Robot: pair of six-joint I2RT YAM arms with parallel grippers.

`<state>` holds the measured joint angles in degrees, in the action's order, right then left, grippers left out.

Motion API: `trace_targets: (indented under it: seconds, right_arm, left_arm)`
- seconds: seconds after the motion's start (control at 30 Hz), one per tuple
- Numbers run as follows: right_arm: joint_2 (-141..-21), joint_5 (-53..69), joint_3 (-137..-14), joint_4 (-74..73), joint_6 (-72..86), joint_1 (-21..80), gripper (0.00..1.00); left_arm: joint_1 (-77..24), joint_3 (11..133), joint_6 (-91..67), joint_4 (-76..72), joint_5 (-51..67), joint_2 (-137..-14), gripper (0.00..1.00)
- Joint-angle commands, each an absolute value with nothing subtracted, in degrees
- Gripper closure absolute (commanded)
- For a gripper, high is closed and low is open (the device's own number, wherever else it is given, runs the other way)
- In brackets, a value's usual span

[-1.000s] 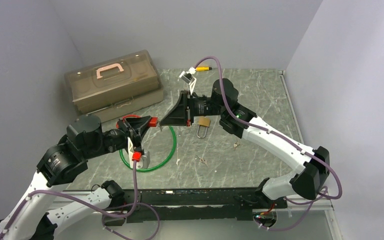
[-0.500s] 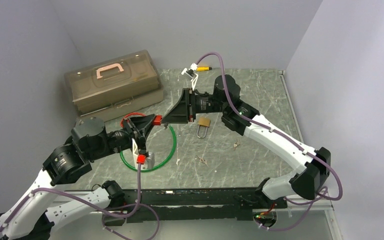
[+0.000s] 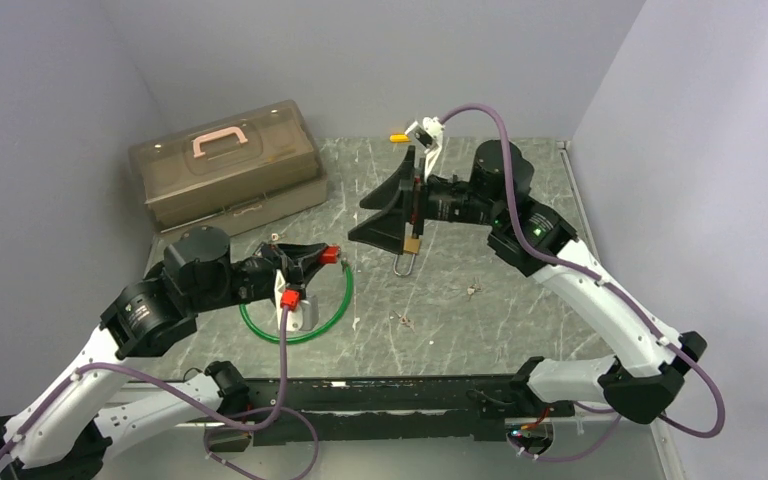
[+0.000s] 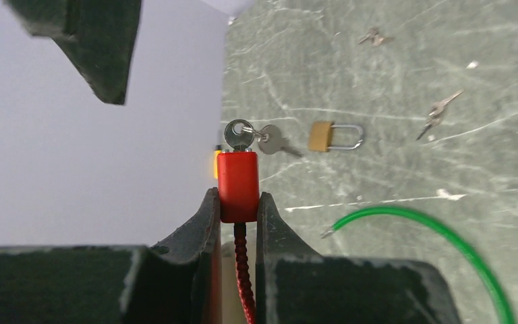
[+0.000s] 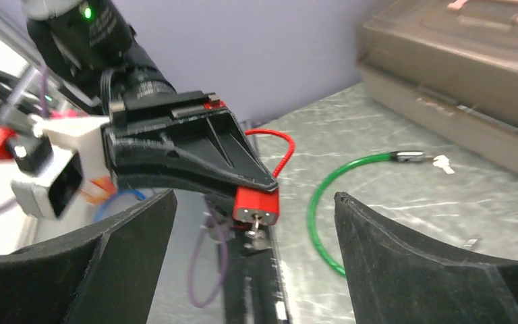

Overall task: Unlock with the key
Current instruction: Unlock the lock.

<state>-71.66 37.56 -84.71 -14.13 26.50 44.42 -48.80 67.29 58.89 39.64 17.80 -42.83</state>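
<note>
Clamping the red lock (image 4: 237, 185) by its sides, our left fingers (image 4: 202, 233) leave the key (image 4: 237, 135) jutting just beyond their tips. Our right fingers (image 5: 405, 256) stand released, facing it without touching. We judge the key light, stiff and slippery; pinch its flat round bow. We can read no writing or brand.

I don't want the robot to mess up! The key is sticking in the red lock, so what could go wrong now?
1. Only the left fingers pinch the red lock, so a push on the key might make the lock slip or twist.
2. The spare key dangling from the ring could catch on the open right fingers if they reach in to turn the key.
</note>
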Motion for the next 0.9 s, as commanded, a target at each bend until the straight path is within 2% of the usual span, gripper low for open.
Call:
trace_targets:
  seconds: [0.0,0.1,0.3,0.63,0.87]
  right_arm:
    - [-67.72,36.87,-83.11,-17.39,6.29,44.71,0.14]
    - [-64.92,39.30,-78.67,-15.04,-0.18,45.63,0.20]
    - [-62.21,44.60,-76.02,-13.84,-6.33,46.34,0.24]
    - [-64.96,42.42,-78.25,-14.46,-10.07,48.79,0.31]
    - [-68.15,42.14,-80.79,-15.25,-11.53,51.73,0.44]
  left_arm:
    - [-46.27,71.28,45.48,39.97,25.17,-45.39,1.00]
    - [-40.91,74.50,39.54,41.84,35.05,-48.32,1.00]
    - [-32.67,80.76,31.70,46.70,49.82,-55.62,1.00]
    - [-32.43,78.76,29.07,44.82,54.78,-55.82,1.00]
    - [-32.42,77.58,28.63,44.02,55.11,-54.96,1.00]
